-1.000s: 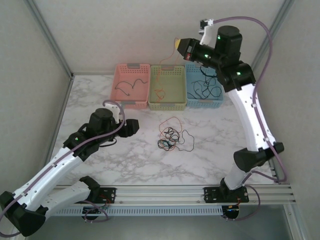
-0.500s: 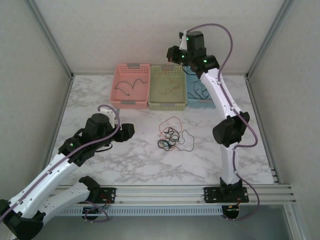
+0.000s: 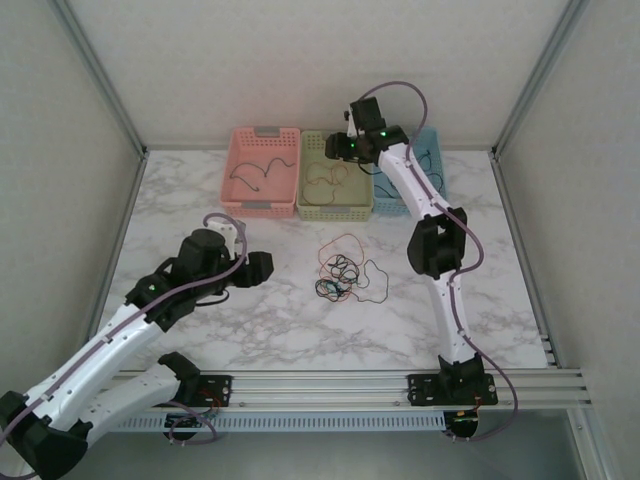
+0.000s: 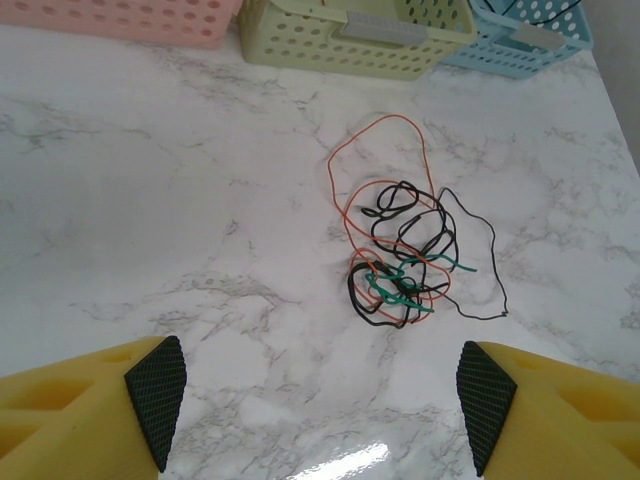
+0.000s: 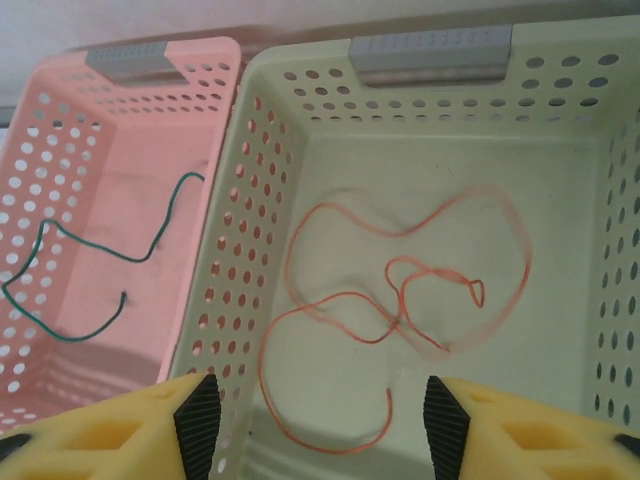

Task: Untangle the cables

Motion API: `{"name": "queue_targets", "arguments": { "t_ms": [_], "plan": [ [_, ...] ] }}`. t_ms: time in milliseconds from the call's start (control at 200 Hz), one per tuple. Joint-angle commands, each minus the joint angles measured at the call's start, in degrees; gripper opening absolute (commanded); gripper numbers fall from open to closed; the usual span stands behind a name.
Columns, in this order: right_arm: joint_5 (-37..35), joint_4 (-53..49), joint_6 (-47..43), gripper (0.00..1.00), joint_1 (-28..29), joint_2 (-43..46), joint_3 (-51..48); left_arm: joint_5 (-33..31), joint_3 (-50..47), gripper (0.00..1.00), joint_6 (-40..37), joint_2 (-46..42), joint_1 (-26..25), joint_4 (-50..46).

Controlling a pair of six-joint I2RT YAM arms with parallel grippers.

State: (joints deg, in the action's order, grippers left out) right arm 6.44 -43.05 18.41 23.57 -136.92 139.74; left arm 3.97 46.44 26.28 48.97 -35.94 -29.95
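Cables (image 3: 340, 272) in black, red-orange and green lie knotted together near the middle of the desk (image 3: 200, 200), well apart from every edge. In the left wrist view we see the same tangle (image 4: 400, 265), with one red-orange loop arching toward the far edge and one black strand trailing off toward the right edge.

Three perforated baskets stand side by side along the far edge: a pink basket (image 3: 285, 200) on the left, a pale green basket (image 3: 320, 207) in the middle and a blue basket (image 3: 432, 150) on the right.

From the right wrist view we note a single red-orange cable (image 5: 400, 290) lying loosely coiled on the floor of the pale green basket, and a single green cable (image 5: 90, 270) on the floor of the pink basket. A black strand (image 4: 540, 10) shows inside the blue basket.

The right fingers (image 5: 320, 405) hang above the pale green basket. They are apart with nothing between them, and the red-orange cable lies free below. In the top view we see the right arm (image 3: 440, 250) stretched from the near edge to the far edge.

The left fingers (image 4: 320, 390) are likewise apart and empty. They hover above bare desk on the near-left side of the tangle and do not touch it.
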Motion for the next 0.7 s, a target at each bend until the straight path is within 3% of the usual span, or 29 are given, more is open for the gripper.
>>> {"name": "queue_targets", "arguments": {
  "t_ms": [0,210,380,561,696],
  "plan": [
    [-0.2,0.8,-1.9,0.59,0.4,10.7,-7.2,2.6,-0.9,0.74,1.8,1.5,-0.1,3.3],
    [2.8,14.4,-0.7,0.59,0.5,37.9,-43.8,6.9,-0.9,0.74,1.8,7.9,-1.0,6.6],
    [6.6,20.3,2.2,0.51,0.7,55.4,-74.0,9.3,-1.7,0.74,2.3,14.5,-3.4,10.9],
    [9.1,20.5,4.0,0.48,1.9,64.6,-92.3,10.6,-0.4,0.73,2.5,23.3,-7.6,16.1],
    [6.7,21.8,6.3,0.48,2.5,68.6,-99.2,9.1,1.3,0.71,-3.8,28.7,-10.3,16.9]
  ]
}}
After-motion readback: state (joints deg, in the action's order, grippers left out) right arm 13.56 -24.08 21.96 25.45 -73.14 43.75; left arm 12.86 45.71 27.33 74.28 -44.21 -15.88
